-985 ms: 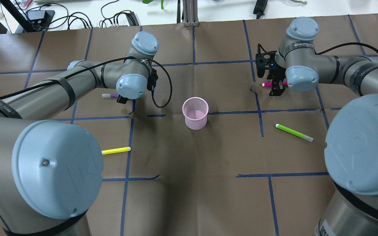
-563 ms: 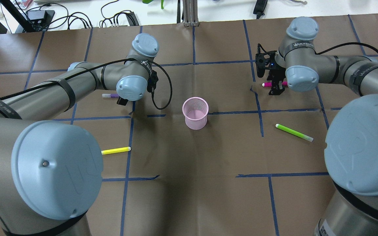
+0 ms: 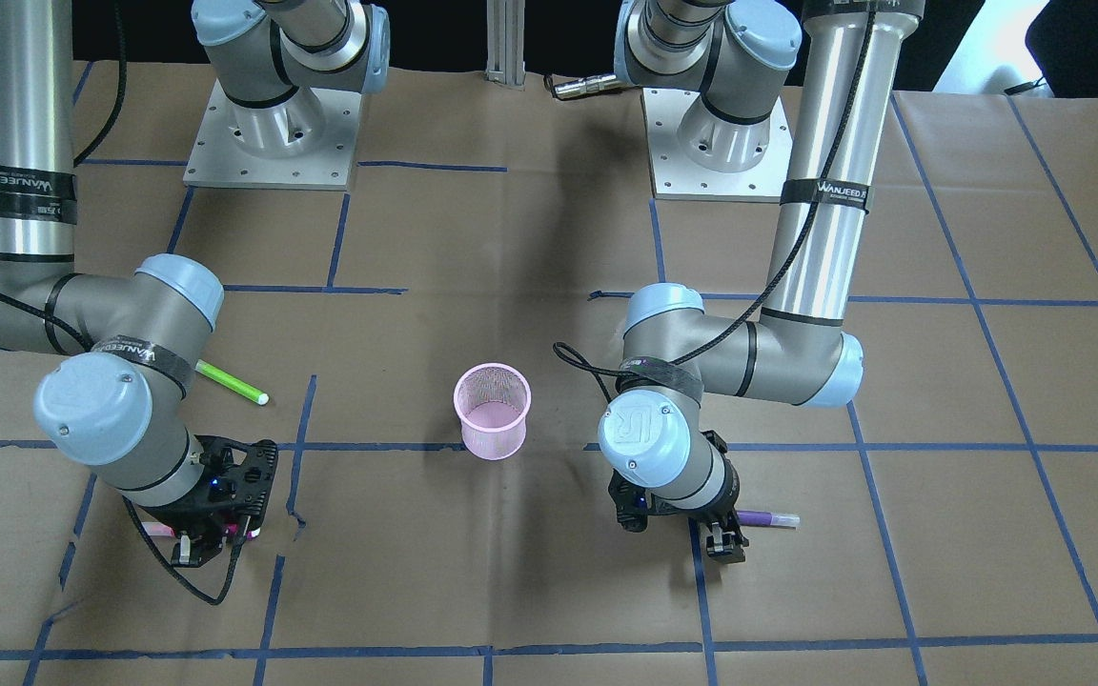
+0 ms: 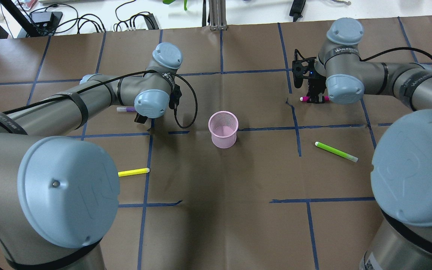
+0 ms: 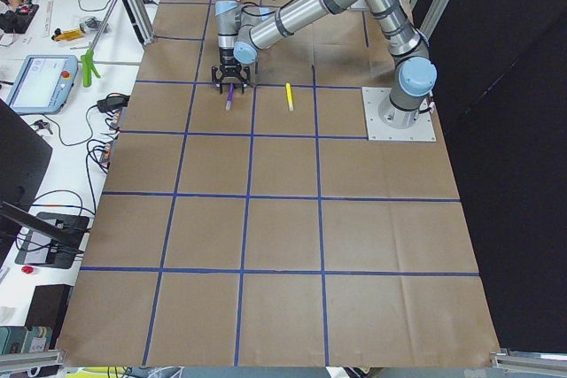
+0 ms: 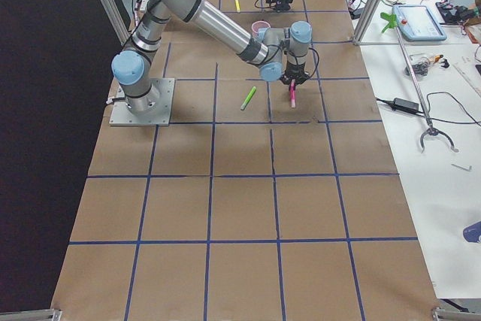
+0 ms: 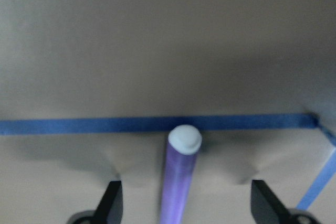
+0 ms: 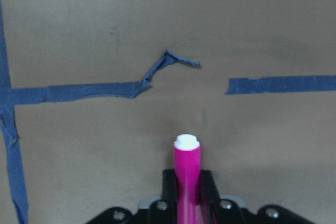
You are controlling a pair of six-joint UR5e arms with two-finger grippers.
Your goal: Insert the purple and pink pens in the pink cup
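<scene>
Seemingly gripped pink pen (image 8: 187,167), three others (image 4: 336,151), one cup (image 4: 223,139)

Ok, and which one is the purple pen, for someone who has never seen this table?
Start at the pink mesh cup standing mid-table. To the robot's left of it, the purple pen lies flat on the brown paper, straddled by the open left gripper. It is the only purple one: the yellow pen lies nearer the robot.

You see only one end of the purple pen (image 4: 125,109) overhead, the rest under the left arm's wrist (image 4: 149,104), the pink pen (image 4: 304,98) runs under the right arm's wrist (image 4: 343,89), and both wrist views, the left one blurred, cut the pens off at the bottom edge
</scene>
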